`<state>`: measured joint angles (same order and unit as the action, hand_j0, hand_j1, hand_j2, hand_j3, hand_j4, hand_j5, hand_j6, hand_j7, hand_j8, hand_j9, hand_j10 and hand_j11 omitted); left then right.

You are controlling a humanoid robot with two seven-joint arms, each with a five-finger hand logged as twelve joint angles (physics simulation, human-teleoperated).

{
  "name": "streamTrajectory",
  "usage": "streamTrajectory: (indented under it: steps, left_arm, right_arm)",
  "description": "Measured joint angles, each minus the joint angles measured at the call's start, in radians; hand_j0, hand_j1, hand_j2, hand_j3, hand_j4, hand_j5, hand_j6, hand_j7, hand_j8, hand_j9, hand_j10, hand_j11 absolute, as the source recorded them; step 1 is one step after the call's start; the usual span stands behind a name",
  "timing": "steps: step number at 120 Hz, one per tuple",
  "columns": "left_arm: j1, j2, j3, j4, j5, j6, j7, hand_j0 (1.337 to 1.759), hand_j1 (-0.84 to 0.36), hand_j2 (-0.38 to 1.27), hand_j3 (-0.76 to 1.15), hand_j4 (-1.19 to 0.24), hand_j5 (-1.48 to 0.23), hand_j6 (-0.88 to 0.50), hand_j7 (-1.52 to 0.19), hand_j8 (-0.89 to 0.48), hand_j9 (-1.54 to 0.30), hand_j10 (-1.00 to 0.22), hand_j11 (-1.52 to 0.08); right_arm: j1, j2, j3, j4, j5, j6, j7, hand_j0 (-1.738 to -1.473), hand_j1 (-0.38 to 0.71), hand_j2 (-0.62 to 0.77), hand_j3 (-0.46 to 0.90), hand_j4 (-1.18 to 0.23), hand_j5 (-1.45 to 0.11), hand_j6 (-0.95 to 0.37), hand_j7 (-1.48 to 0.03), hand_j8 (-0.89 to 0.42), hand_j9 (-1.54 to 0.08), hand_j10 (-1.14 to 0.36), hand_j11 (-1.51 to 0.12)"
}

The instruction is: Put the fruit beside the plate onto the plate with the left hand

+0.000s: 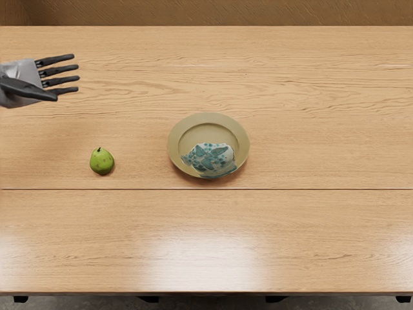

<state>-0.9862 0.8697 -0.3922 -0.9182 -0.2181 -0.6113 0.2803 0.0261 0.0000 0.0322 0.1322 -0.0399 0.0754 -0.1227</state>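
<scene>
A pale wooden worktop (290, 239) fills nearly the whole view, its grain running left to right, with a thin seam crossing it just below the things on it. A strip of brown wall shows beyond the far edge. Under the near edge a few dark stubs peek out, too cut off to identify.

At the far left, the left robot hand (35, 81) enters the picture. Only the hand and a bit of grey wrist show; the arm is cut off by the picture's edge. Its four dark fingers (61, 70) are stretched out straight and slightly fanned, pointing right, with the thumb lying below them; it holds nothing and hovers well apart from everything else.

One green pear (101, 161) sits on the bare worktop, left of the plate and clear of it, with a gap of wood between them. Its narrow stem end points toward the far edge, so its long axis runs front to back. Whether it stands or lies tilted cannot be told.

One round, beige plate (208, 117) stands near the middle. One white-and-teal patterned object (210, 159) rests on its near part, covering the near rim; what it is stays unclear.
</scene>
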Motion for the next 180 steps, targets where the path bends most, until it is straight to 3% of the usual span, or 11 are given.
streamTrajectory:
  steps: [25,40,45,54,60,68,78,90,121,132,180]
  left_arm:
    - [0.026,-0.003,0.004,0.001,0.010,0.000,0.001,1.658,0.35,0.00,0.00,0.00,0.00,0.00,0.00,0.00,0.00,0.00,0.00]
    - [0.008,-0.007,0.007,0.001,0.115,0.000,0.016,1.658,0.35,0.00,0.00,0.00,0.00,0.00,0.00,0.00,0.00,0.00,0.00]
    - [-0.024,-0.007,0.007,0.001,0.150,0.000,0.051,1.658,0.35,0.00,0.00,0.00,0.00,0.00,0.00,0.00,0.00,0.00,0.00]
    - [-0.089,-0.006,0.006,-0.001,0.188,0.000,0.176,1.658,0.35,0.00,0.00,0.00,0.00,0.00,0.00,0.00,0.00,0.00,0.00]
    - [-0.110,-0.006,0.012,-0.007,0.203,0.000,0.235,1.658,0.35,0.00,0.00,0.00,0.00,0.00,0.00,0.00,0.00,0.00,0.00]
    - [-0.174,-0.007,0.048,-0.022,0.217,0.000,0.280,1.658,0.35,0.00,0.00,0.00,0.00,0.00,0.00,0.00,0.00,0.00,0.00]
    - [-0.255,-0.006,0.109,-0.038,0.234,0.000,0.308,1.658,0.35,0.00,0.00,0.00,0.00,0.00,0.00,0.00,0.00,0.00,0.00]
    - [-0.337,-0.013,0.142,-0.066,0.302,0.000,0.322,1.658,0.34,0.00,0.00,0.00,0.00,0.00,0.00,0.00,0.00,0.00,0.00]
    - [-0.356,-0.209,0.168,-0.173,0.536,0.000,0.330,1.658,0.35,0.00,0.00,-0.01,0.00,-0.01,0.00,-0.01,0.00,0.00,0.00]
    - [-0.378,-0.205,0.171,-0.209,0.564,0.000,0.330,1.658,0.35,0.00,0.00,0.00,0.00,-0.01,0.00,-0.01,0.00,0.00,0.00]
    - [-0.321,-0.117,0.157,-0.338,0.816,0.000,0.331,1.658,0.34,0.00,0.00,-0.01,-0.01,-0.01,-0.01,-0.01,-0.01,-0.01,-0.01]
  right_arm:
    - [0.000,0.000,0.000,0.005,0.001,0.001,0.000,-1.658,-0.35,0.00,0.00,0.00,0.00,0.00,0.00,0.00,0.00,0.00,0.00]
    - [0.000,0.000,0.000,0.007,0.001,0.001,0.000,-1.658,-0.35,0.00,0.00,0.00,0.00,0.00,0.00,0.00,0.00,0.00,0.00]
    - [0.000,0.000,0.000,0.008,0.001,0.001,0.000,-1.658,-0.35,0.00,0.00,0.00,0.00,0.00,0.00,0.00,0.00,0.00,0.00]
    - [0.000,0.000,0.000,0.008,0.001,0.001,0.000,-1.658,-0.35,0.00,0.00,0.00,0.00,0.00,0.00,0.00,0.00,0.00,0.00]
    - [0.000,0.000,0.000,0.009,0.001,0.001,0.000,-1.658,-0.35,0.00,0.00,0.00,0.00,0.00,0.00,0.00,0.00,0.00,0.00]
    - [0.000,0.000,0.000,0.009,0.001,0.001,0.000,-1.658,-0.35,0.00,0.00,0.00,0.00,0.00,0.00,0.00,0.00,0.00,0.00]
    - [0.000,0.000,0.000,0.009,0.001,0.001,0.000,-1.658,-0.35,0.00,0.00,0.00,0.00,0.00,0.00,0.00,0.00,0.00,0.00]
    - [0.001,0.000,0.000,0.014,0.001,0.001,0.000,-1.658,-0.35,0.00,0.00,0.00,0.00,0.00,0.00,0.00,0.00,0.00,0.00]
    - [0.001,0.000,0.000,0.016,0.001,0.001,0.000,-1.658,-0.35,0.00,0.00,0.00,0.00,0.00,0.00,0.00,0.00,0.00,0.00]
    - [0.002,0.000,0.000,0.016,0.001,0.001,0.000,-1.658,-0.35,0.00,0.00,0.00,0.00,0.00,0.00,0.00,0.00,0.00,0.00]
    - [0.003,0.000,0.000,0.017,0.000,0.001,0.000,-1.658,-0.35,0.00,0.00,0.00,0.00,0.00,0.00,0.00,0.00,0.00,0.00]
